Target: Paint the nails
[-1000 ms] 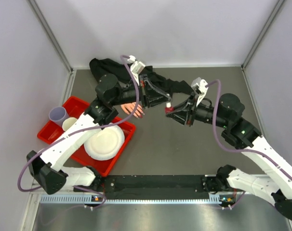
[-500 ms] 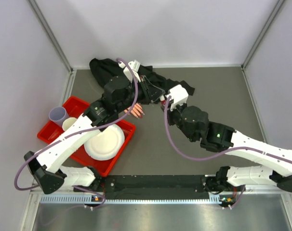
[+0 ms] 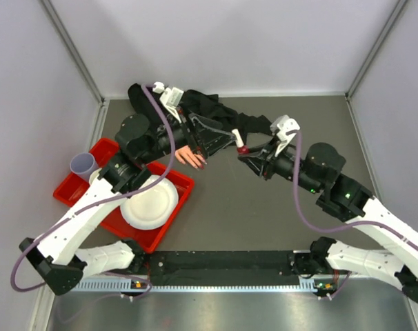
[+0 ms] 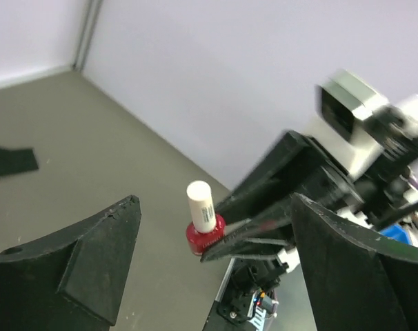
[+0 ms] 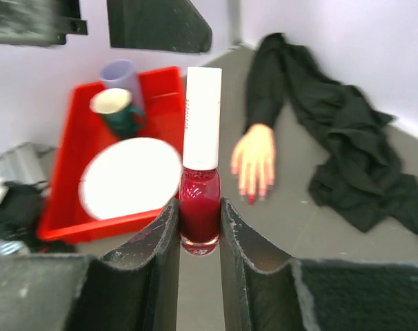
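My right gripper (image 5: 199, 210) is shut on a small red polish bottle (image 5: 199, 200) with a white cap (image 5: 203, 117), held upright above the table. From above, the bottle (image 3: 242, 149) hangs right of the pale mannequin hand (image 3: 190, 156). That hand lies flat, and its dark-red nails (image 5: 254, 196) point toward the bottle. Its black sleeve (image 3: 223, 118) trails to the back wall. My left gripper (image 3: 221, 138) is open, its fingertips just left of the cap and not touching it. In the left wrist view the bottle (image 4: 204, 233) stands beyond the spread fingers (image 4: 102, 252).
A red tray (image 3: 70, 194) at the left holds a white plate (image 3: 150, 202), a purple cup (image 3: 83, 164) and a mug (image 3: 98, 178). The black fabric bunches along the back wall. Grey walls close in on three sides.
My left gripper has opened and drawn back left, off the bottle's cap. My right arm swung about and now holds the bottle near where it was.
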`<action>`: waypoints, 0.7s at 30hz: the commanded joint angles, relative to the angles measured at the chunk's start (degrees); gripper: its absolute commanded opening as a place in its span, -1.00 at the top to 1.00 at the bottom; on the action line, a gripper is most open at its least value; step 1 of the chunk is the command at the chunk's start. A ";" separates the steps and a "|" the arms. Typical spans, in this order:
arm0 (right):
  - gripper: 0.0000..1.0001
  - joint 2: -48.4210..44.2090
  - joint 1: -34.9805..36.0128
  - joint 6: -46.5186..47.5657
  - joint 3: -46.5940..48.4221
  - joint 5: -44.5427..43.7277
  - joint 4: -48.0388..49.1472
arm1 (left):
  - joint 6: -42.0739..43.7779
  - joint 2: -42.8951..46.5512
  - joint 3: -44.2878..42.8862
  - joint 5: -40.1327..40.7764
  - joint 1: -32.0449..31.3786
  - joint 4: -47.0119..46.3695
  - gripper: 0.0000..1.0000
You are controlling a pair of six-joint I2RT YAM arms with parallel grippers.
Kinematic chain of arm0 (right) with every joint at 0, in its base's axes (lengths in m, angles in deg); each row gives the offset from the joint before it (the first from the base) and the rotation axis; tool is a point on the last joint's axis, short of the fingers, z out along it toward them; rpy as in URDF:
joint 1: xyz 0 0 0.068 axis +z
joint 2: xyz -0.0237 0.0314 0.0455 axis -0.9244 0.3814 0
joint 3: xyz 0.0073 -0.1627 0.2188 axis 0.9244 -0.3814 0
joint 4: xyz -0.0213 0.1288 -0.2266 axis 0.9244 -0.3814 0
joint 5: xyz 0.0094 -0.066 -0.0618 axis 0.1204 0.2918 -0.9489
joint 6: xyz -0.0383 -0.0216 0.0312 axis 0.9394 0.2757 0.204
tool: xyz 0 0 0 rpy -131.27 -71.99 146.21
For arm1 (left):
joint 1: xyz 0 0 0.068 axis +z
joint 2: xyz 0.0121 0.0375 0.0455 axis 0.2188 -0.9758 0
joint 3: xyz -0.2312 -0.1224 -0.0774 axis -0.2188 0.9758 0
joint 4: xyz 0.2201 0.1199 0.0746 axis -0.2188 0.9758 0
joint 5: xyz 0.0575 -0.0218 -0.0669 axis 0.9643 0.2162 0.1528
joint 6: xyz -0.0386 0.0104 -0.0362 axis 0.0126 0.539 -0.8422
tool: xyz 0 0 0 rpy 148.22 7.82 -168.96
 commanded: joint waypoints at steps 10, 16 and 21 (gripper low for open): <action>1.00 -3.39 -18.73 -21.84 -4.61 51.41 20.22 | -13.58 -1.51 10.60 -26.97 1.99 -39.58 -0.75; 1.00 -2.16 -19.70 -24.84 -5.58 54.14 24.36 | -20.19 -4.15 10.26 -30.49 1.91 -47.87 -0.34; 1.00 -1.28 -19.97 -24.84 -5.32 54.06 24.27 | -18.09 -3.80 9.73 -29.26 1.91 -44.72 0.05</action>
